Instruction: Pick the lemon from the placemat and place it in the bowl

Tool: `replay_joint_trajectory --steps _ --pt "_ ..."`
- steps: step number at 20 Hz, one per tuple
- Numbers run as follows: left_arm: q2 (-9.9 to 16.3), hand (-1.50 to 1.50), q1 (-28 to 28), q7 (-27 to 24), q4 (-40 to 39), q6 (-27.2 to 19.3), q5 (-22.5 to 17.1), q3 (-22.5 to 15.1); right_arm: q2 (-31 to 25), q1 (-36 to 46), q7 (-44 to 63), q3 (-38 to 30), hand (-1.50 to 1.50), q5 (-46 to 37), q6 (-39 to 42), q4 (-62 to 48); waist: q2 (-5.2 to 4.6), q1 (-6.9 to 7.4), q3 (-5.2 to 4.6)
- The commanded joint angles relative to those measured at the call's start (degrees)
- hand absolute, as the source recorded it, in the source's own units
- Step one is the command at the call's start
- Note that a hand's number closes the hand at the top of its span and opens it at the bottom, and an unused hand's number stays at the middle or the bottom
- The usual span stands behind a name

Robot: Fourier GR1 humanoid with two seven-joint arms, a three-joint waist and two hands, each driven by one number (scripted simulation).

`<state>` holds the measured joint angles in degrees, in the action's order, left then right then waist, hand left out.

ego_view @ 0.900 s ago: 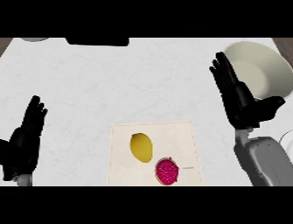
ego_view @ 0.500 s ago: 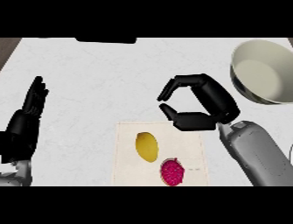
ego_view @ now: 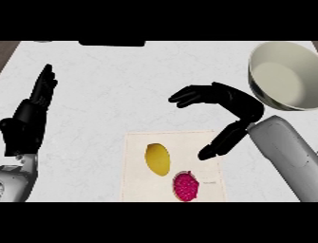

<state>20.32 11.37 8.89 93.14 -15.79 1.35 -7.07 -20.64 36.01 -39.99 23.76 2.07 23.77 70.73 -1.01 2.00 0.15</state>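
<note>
Right now the lemon (ego_view: 157, 159) lies on the pale placemat (ego_view: 135, 142) near the bench's (ego_view: 119, 80) front edge, untouched. Just beside it, toward the front edge and a little to the right, sits a pink, bumpy fruit (ego_view: 185, 186), also on the placemat.

The right hand (ego_view: 226, 105) hangs over the bench just past the placemat's far right corner. Its fingers are spread and curved leftward, its thumb (ego_view: 217, 142) points down over the placemat's right edge, and it holds nothing. The lemon is apart from the thumb, to its left.

The bowl (ego_view: 291, 76) stands at the bench's far right corner, off-white, and nothing shows inside it.

The left hand (ego_view: 30, 116) rests at the bench's left edge, fingers straight and held together, pointing toward the far edge. A dark object (ego_view: 112, 43) lies along the far edge.
</note>
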Motion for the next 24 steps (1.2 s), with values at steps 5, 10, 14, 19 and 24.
replay_joint_trajectory --steps 5,10,14,19,24 --pt "1.7 0.00 -1.2 1.9 1.9 0.8 0.5 1.5 -6.6 7.9 -2.6 5.8 -1.50 -14.9 0.2 1.0 1.24 -0.86 -0.15" --pt "-0.3 0.00 0.4 0.0 -2.4 1.5 0.1 1.4 -2.8 10.1 6.5 13.5 -1.50 -26.7 -4.4 3.9 1.13 -1.50 -0.21" --pt "0.0 0.00 -0.9 2.3 1.5 1.5 1.2 1.1 0.4 11.2 13.0 16.6 -1.50 -30.6 -0.9 6.9 1.22 -1.41 -0.17" --pt "-1.7 0.00 -0.2 0.0 -2.7 2.0 1.0 2.3 3.9 10.0 19.4 20.3 -1.50 -34.1 5.7 11.0 1.11 -1.84 -0.19" --pt "-1.5 0.00 -1.7 -1.6 -1.8 3.8 0.8 3.7 5.2 6.1 21.1 23.2 -1.50 -41.7 5.8 13.1 1.09 -1.87 -0.17"
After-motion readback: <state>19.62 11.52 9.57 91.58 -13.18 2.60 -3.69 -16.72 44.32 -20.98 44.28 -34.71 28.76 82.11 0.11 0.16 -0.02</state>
